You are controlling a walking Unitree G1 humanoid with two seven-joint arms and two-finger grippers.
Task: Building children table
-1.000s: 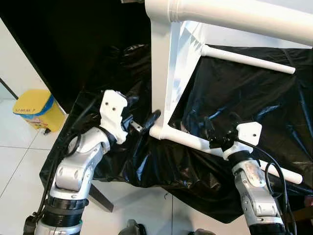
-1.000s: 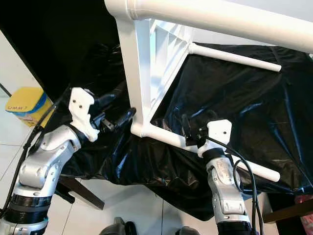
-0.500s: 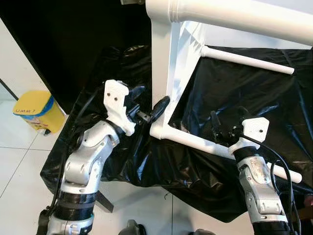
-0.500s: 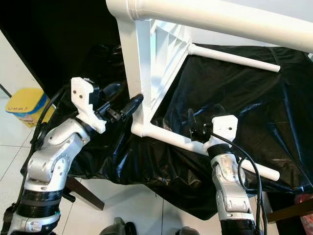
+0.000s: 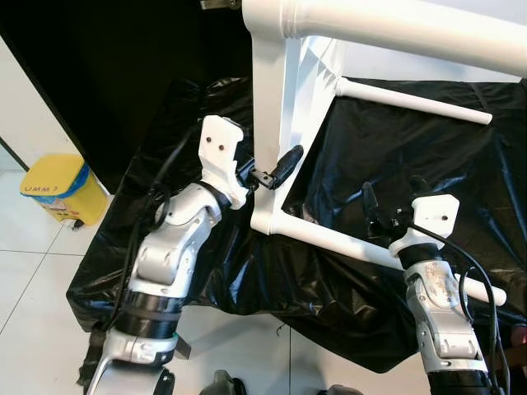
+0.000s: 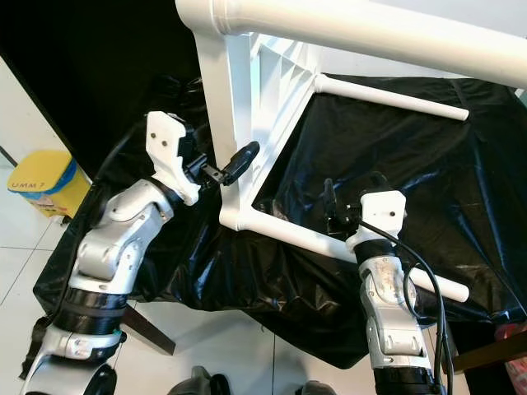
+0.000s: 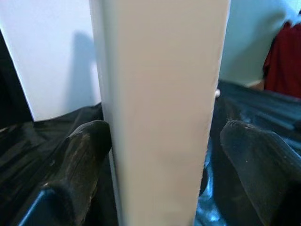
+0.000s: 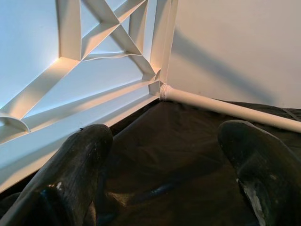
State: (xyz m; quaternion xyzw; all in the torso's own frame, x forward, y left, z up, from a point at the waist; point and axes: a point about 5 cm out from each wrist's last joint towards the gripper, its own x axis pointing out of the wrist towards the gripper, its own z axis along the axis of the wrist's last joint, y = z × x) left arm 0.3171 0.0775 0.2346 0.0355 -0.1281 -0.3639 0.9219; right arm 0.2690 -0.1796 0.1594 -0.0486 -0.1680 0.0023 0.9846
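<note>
A white children table (image 5: pixel 288 107) is seen tipped on its side on a worktop draped in black plastic sheeting (image 5: pixel 428 156), near the worktop's front left corner, with its ribbed underside turned to the right. One round leg (image 5: pixel 412 97) runs toward the worktop's back right, another leg (image 5: pixel 354 247) lies along the sheeting toward the front edge, and a third (image 5: pixel 395 29) crosses overhead. The left gripper (image 5: pixel 265 169) is raised against the table's upright edge; in the left wrist view its fingers (image 7: pixel 87 155) are spread apart on either side of that white edge, one touching it. The right gripper (image 5: pixel 380 216) is held just above the lower leg, its fingers (image 8: pixel 75 169) parted and clasping nothing, with black sheeting between them. A yellow bin (image 5: pixel 62 188) stands on the tiled floor (image 5: pixel 33 271) off the worktop's left edge
</note>
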